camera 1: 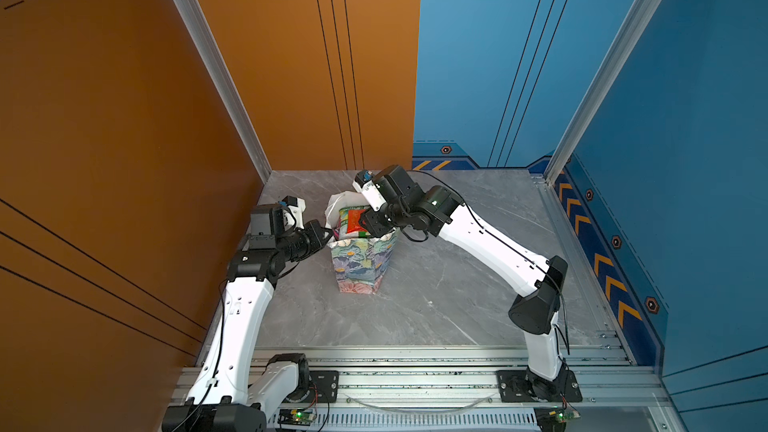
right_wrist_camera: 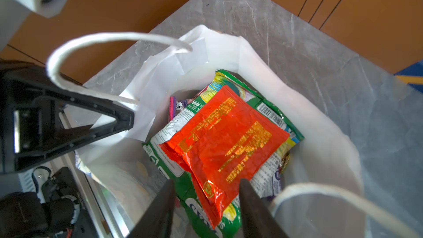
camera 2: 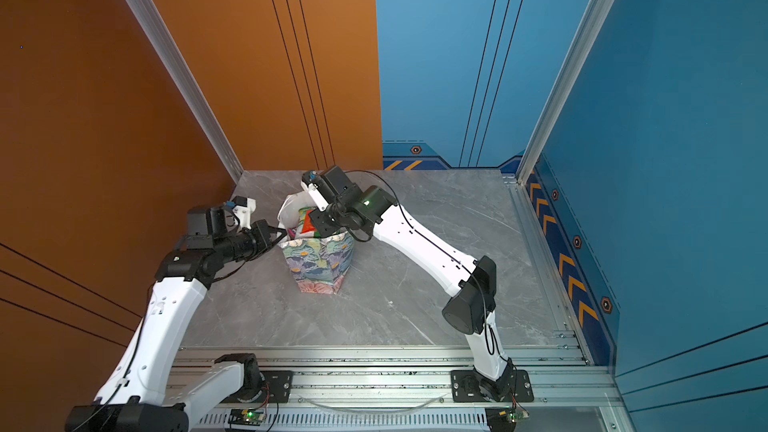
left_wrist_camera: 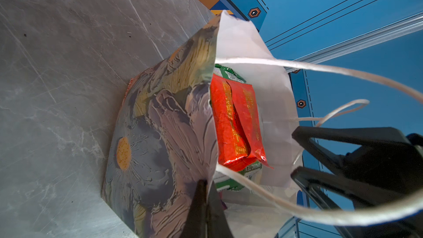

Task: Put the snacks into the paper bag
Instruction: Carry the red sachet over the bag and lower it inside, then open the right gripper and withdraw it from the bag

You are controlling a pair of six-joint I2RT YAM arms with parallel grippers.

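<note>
**Paper bag.** The paper bag [camera 1: 361,261] [camera 2: 318,261] stood upright on the grey table [camera 1: 457,284], between the two arms and towards the left side of the surface. Its floral outside and plain white inside were both visible from the left wrist view [left_wrist_camera: 160,133].

**Contents.** A red packet [right_wrist_camera: 224,140] [left_wrist_camera: 235,124] lay on top inside the bag, resting flat on a green packet [right_wrist_camera: 174,131]. The edge of a purple packet [right_wrist_camera: 174,108] showed beneath the green one. No packet was seen on the table outside the bag in either top view.

**Left gripper.** The left gripper [left_wrist_camera: 204,183] [right_wrist_camera: 130,120] was clenched on the bag's rim, pinching the paper wall at the side nearest its own arm. One white cord handle [right_wrist_camera: 103,38] looped over this gripper.

**Right gripper.** The right gripper [right_wrist_camera: 206,180] [left_wrist_camera: 295,153] hung over the bag's mouth with its jaws apart and gripping nothing. The lower corner of the red packet lay between the two fingers; whether either finger touched it could not be told
</note>
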